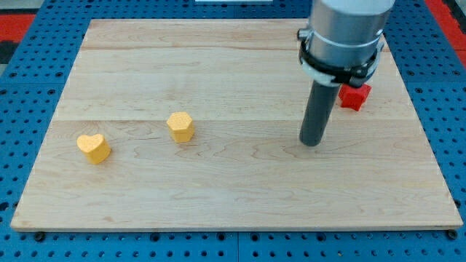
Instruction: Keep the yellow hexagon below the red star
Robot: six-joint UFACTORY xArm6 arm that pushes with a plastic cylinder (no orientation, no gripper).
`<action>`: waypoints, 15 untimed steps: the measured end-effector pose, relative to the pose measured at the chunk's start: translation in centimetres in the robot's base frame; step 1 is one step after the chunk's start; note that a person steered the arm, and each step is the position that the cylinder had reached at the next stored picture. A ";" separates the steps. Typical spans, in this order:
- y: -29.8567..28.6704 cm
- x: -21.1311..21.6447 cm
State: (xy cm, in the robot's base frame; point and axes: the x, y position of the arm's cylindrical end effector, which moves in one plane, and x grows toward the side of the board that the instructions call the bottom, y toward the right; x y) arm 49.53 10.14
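A yellow hexagon block (180,126) lies on the wooden board (233,189), left of centre. A red block (354,97), its star shape partly hidden behind the arm, sits near the view's right edge, higher in the view than the hexagon. My tip (312,143) rests on the board below and left of the red block, a short gap from it, and far to the right of the yellow hexagon. It touches no block.
A yellow heart block (94,148) lies near the board's left edge, left of and slightly below the hexagon. The arm's grey body (344,33) covers the board's upper right. A blue perforated surface (29,109) surrounds the board.
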 end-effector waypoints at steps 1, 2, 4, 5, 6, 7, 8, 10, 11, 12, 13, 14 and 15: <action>-8.3 -0.5; -17.1 -0.3; -22.4 -1.3; -20.5 -3.8; -15.1 -3.8; -14.6 -4.6; -14.9 -6.6; -7.2 -7.0; -8.5 -5.3; -8.4 -4.2; -4.1 -4.2; 2.0 -4.2; 3.1 -4.7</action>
State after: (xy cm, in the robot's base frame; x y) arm 44.82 13.24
